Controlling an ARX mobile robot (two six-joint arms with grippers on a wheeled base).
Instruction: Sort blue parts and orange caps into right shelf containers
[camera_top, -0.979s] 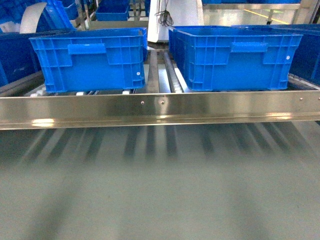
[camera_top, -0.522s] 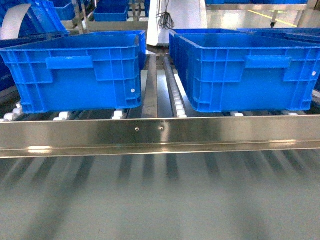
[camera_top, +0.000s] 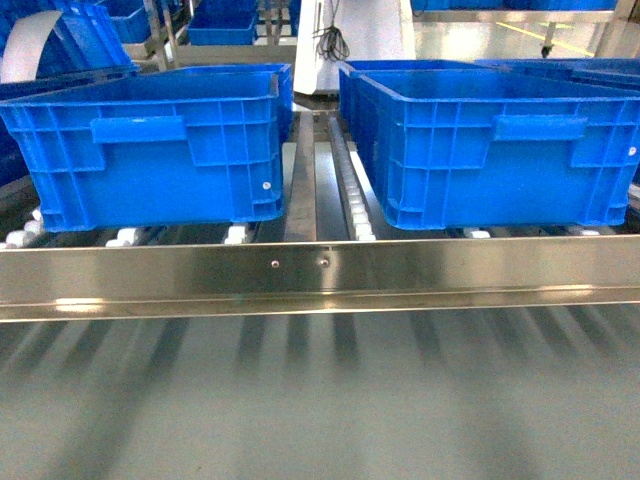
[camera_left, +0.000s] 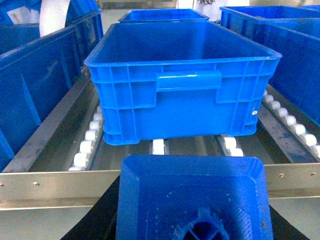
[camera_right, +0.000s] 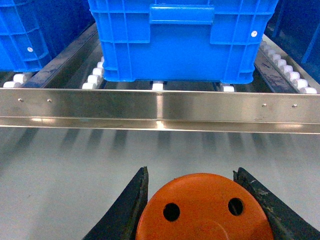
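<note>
Between the dark fingers (camera_right: 125, 210) of the right tool (camera_right: 202, 212) sits an orange cap (camera_right: 205, 207), its flat top with 2 small holes facing the wrist camera; the jaws stand closed against its sides. Ahead of it, beyond a steel rail (camera_right: 160, 107), a blue crate (camera_right: 182, 42) stands on white rollers (camera_right: 92, 79). At the left tool (camera_left: 192, 210), a blue part (camera_left: 192, 192) fills the bottom of the wrist view with dark fingers (camera_left: 97, 220) at either side, gripped. Straight ahead of it a left crate (camera_left: 182, 107) stands open-topped on the roller shelf. From the head camera, 2 crates, left (camera_top: 150, 150) and right (camera_top: 490, 145), stand side by side behind the rail (camera_top: 320, 275), apart, with a roller track (camera_top: 350, 190) between them. Neither tool shows in that view.
</note>
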